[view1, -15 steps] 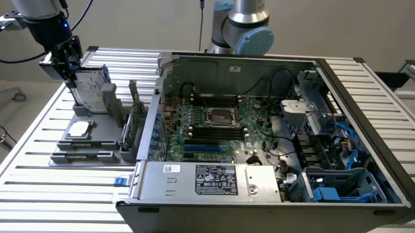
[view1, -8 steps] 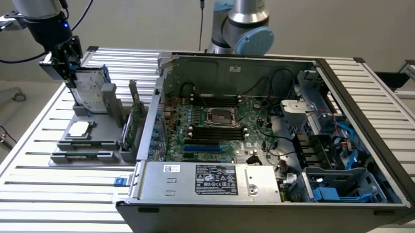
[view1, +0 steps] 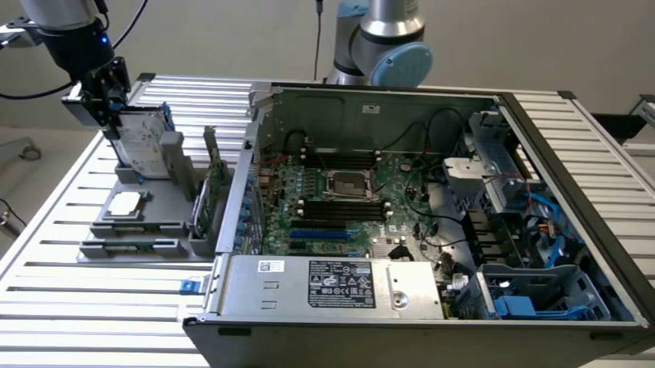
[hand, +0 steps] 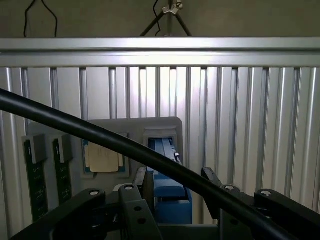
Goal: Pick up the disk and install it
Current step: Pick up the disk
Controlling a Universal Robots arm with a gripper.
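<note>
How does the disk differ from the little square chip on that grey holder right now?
The disk stands upright in its slot; the chip lies flat. The disk is clearly larger than the chip. The disk has a blue frame; the chip is plain silver. The gripper is at the disk, away from the chip. Both sit on the grey holder.

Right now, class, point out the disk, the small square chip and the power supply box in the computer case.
disk [view1: 146,138]: exterior view, on its upright flat face.
chip [view1: 125,202]: exterior view, on the middle of its silver top.
power supply box [view1: 341,284]: exterior view, on its printed label.
</note>
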